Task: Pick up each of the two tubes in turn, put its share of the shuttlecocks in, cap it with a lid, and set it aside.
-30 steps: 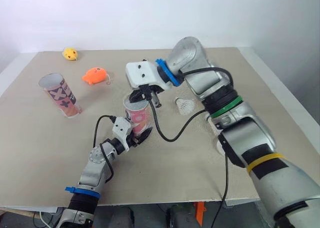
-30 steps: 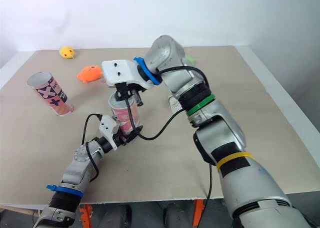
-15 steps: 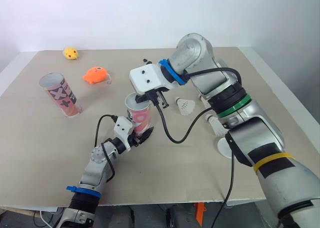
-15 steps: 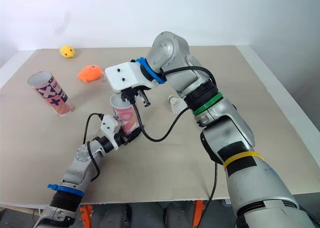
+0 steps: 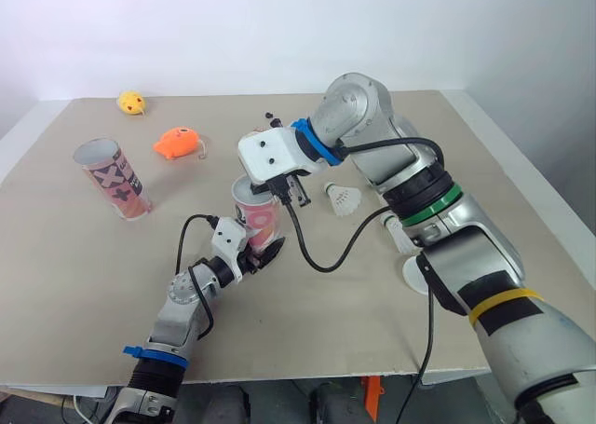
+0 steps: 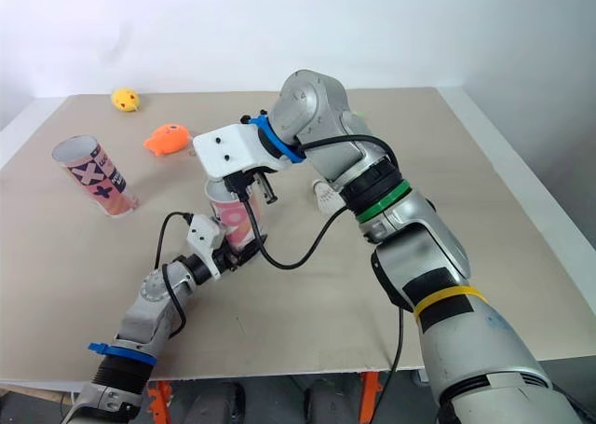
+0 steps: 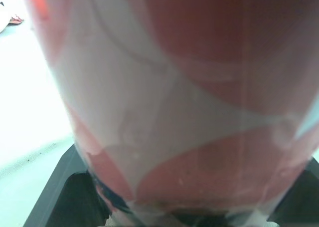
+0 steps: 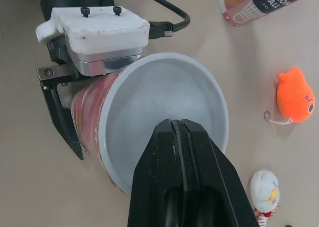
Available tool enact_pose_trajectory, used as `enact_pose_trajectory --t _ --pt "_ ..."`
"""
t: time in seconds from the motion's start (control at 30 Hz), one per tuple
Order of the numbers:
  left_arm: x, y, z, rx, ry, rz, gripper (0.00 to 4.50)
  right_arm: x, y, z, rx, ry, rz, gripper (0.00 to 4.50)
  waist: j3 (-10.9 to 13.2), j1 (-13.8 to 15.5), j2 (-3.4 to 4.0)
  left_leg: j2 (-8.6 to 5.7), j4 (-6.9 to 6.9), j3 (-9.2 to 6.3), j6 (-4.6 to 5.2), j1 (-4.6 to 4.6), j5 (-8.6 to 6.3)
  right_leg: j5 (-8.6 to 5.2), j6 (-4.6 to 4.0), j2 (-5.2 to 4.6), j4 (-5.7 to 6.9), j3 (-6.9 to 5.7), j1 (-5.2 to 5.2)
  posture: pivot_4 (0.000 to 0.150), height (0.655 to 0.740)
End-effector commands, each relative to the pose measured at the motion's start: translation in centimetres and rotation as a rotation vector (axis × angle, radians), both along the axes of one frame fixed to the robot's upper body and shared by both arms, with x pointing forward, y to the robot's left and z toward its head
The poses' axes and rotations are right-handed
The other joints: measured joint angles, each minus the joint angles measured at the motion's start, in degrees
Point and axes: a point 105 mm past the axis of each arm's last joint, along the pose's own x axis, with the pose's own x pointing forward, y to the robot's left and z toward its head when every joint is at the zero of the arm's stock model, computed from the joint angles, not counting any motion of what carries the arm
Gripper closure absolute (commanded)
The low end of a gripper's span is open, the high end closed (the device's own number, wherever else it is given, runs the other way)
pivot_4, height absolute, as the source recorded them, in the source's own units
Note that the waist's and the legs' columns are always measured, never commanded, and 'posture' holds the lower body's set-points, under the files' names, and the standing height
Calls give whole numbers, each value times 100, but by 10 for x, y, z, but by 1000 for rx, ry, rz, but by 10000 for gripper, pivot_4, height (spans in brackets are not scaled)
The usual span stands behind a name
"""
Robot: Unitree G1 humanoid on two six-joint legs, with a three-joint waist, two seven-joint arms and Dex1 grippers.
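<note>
Head cam: pink tube [image 5: 258,217] stands upright at table [image 5: 84,284] centre, mouth open. L gripper [image 5: 261,249] is clamped on its base, coming in from 7 o'clock. R gripper [image 5: 277,189] hangs at the tube's rim on the 1 o'clock side, arm reaching in from 3 o'clock. Second tube [image 5: 114,177] sits at 9 o'clock, well apart, mouth open. Orange toy [image 5: 177,143] at 11 o'clock, yellow toy [image 5: 130,100] further out the same way, near the far edge. One shuttlecock [image 5: 342,198] lies at 3 o'clock, near the tube but not touching. White lid [image 5: 413,277] at 4 o'clock, partly behind R arm.

L wrist cam: pink-and-white tube wall right up close. Black fingers [image 7: 55,197] sit on either side of its base, pressed to it.

R wrist cam: R fingers [image 8: 179,157] are pressed together w/ only a seam btwn them, nothing held. Their tip is over the tube's mouth. Inside of the tube looks pale; contents can't be made out. L gripper's white housing and one black finger sit against the tube's outside wall. Second tube and orange toy lie beyond.
</note>
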Motion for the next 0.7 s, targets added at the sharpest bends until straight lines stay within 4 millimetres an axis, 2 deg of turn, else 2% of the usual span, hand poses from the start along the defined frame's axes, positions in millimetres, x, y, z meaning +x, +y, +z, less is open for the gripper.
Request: enact_pose_trajectory --t 0.03,0.13,0.2,0.27,0.33,0.37,0.4,0.43,0.47,0.5,0.53,0.6,0.63,0.7 --pt "-5 -4 -13 23 47 -21 13247 -18 7 -6 72 213 56 44325 5 0 -1 0 0 1 0 0 0 0 -1 0 0 0 0 1500 7400" --pt "-6 -2 -12 21 48 -25 13247 -24 4 27 270 262 81 44325 17 3 2 0 0 -1 0 -18 0 6 -10 -1 0 0 -14 1500 7400" --pt "-6 -1 -9 10 53 -29 13247 -24 3 51 423 234 104 44325 27 10 -6 0 1 -7 0 -38 0 19 -33 0 1 -4 -29 1500 7400" --pt "-7 0 -6 -8 58 -40 6208 -23 3 82 619 193 113 45000 53 11 -15 -1 2 -12 0 -50 0 20 -34 0 0 -9 -38 1500 7400" --pt "-10 0 -2 -9 61 -74 0 -28 -11 105 761 248 105 38472 60 13 -20 -1 0 -10 -2 -54 -1 19 -32 -1 0 -7 -44 1500 7400" --pt "-11 0 0 -8 63 -87 0 -30 -18 108 789 261 102 35574 62 14 -22 -1 -1 -13 -4 -58 -2 19 -32 -2 0 -10 -46 1500 7400" --pt "-13 1 2 -5 64 -100 0 -32 -28 108 812 279 85 31863 63 14 -22 -1 -2 -14 -9 -60 -6 18 -32 -1 -1 -10 -47 1500 7400" --pt "-14 2 3 -1 67 -111 0 -33 -35 105 826 288 72 25500 63 17 -25 -1 -1 -13 -14 -61 -9 18 -32 -2 -2 -9 -47 1500 7400" --pt "-16 5 5 1 69 -118 0 -34 -43 101 840 298 48 21045 63 13 -28 0 -1 -14 -19 -61 -13 15 -31 -3 -6 -10 -45 1500 7400" --pt "-18 8 6 6 72 -128 0 -35 -52 94 848 317 18 13476 64 11 -29 1 -1 -11 -24 -60 -18 13 -30 -3 -8 -7 -44 1500 7400" --pt "-21 12 7 15 76 -139 0 -38 -60 86 848 331 -6 10581 64 9 -30 1 0 -11 -23 -60 -20 12 -30 -3 -9 -6 -43 1500 7400" --pt "-27 21 8 34 81 -159 0 -37 -73 71 862 344 -79 618 69 -5 -33 2 -2 -6 -19 -61 -24 8 -31 -3 -9 -3 -47 1500 7400" --pt "-30 27 10 47 80 -172 0 -37 -79 61 860 353 -119 618 72 -28 -30 3 -3 -2 -13 -61 -27 6 -32 -2 -8 1 -52 1500 7400" --pt "-37 42 20 60 63 -223 0 -38 -94 27 852 398 -222 618 76 -51 -27 5 -5 7 -11 -66 -28 5 -34 1 0 9 -69 1500 7400"
